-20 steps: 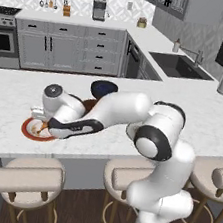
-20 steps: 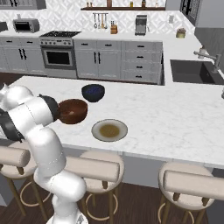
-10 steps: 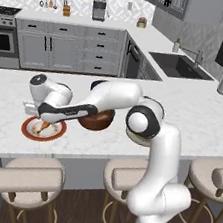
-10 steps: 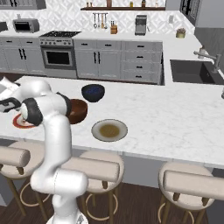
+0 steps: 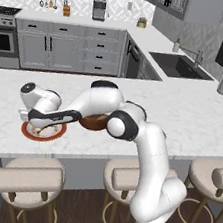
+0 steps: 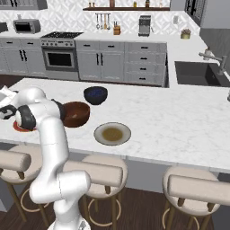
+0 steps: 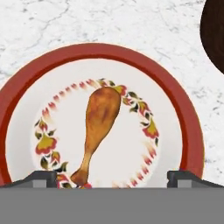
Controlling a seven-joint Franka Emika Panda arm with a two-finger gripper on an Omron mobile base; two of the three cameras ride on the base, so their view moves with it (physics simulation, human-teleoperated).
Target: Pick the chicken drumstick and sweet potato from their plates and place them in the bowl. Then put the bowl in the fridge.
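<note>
We hold the two-finger pincer (image 7: 112, 177) spread wide and empty above the golden-orange chicken drumstick (image 7: 99, 131), which lies on the red-rimmed cream plate (image 7: 183, 118) on the white marble worktop (image 5: 193, 120); next we judge: descend, straddle the meat, close.

A home kitchen: marble island counter (image 6: 179, 130) with stools (image 6: 197, 188), stove (image 6: 60, 51), sink (image 5: 178, 65), grey cabinets (image 6: 108, 63).
</note>
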